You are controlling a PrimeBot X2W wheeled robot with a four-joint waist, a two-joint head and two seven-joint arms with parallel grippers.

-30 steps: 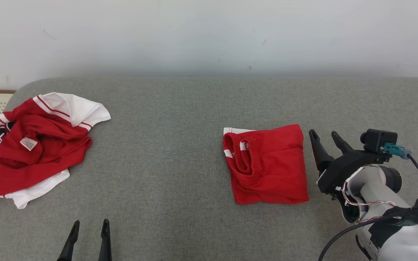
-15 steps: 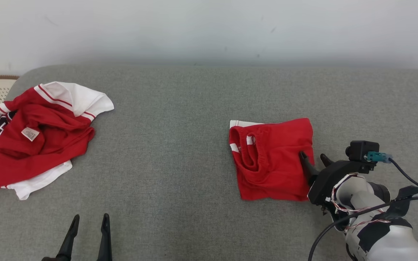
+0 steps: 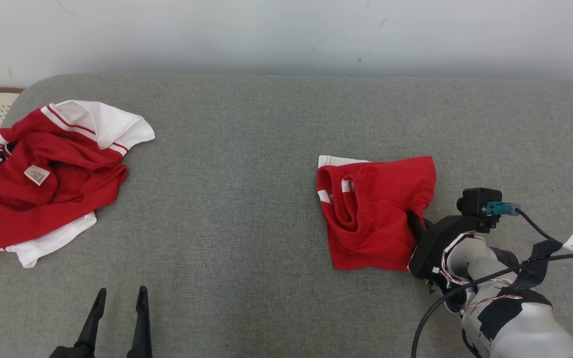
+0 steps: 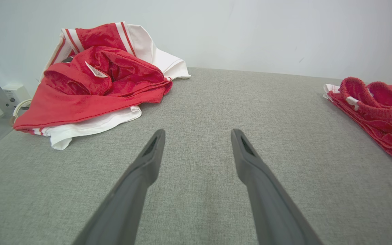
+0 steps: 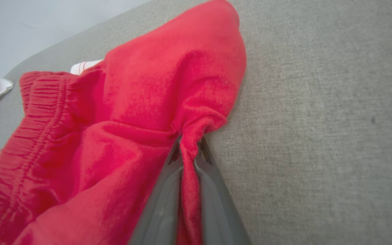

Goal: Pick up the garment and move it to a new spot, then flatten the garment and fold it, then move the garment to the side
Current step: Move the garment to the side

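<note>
Red cloth bunched tight between dark fingers: the right pincer (image 5: 189,142) is clenched on a fold at the right edge of the shorts (image 3: 373,214), and the fabric puckers into the grip. From that pinch the shorts spread away to the robot's left. They are folded to a near-square, a touch longer front to back, and lie on the grey bench (image 3: 237,164). The waistband is on the side away from the grip, with a sliver of white trim at the back corner.

So the whole garment trails leftward from the hold. A move to the right would lead with the gripped edge, I'd say — keep it low and even and the fold looks likely to hold, but lift sharply and the layers may fall open. The right arm is plainly the nearer one.

Over at the near left the left pincer (image 4: 197,134) hangs well apart above bare bench, fingers spread wide, holding nothing. Beyond it, far left, a crumpled red-and-white jersey (image 3: 43,179) sits in a heap — nothing touching it.
</note>
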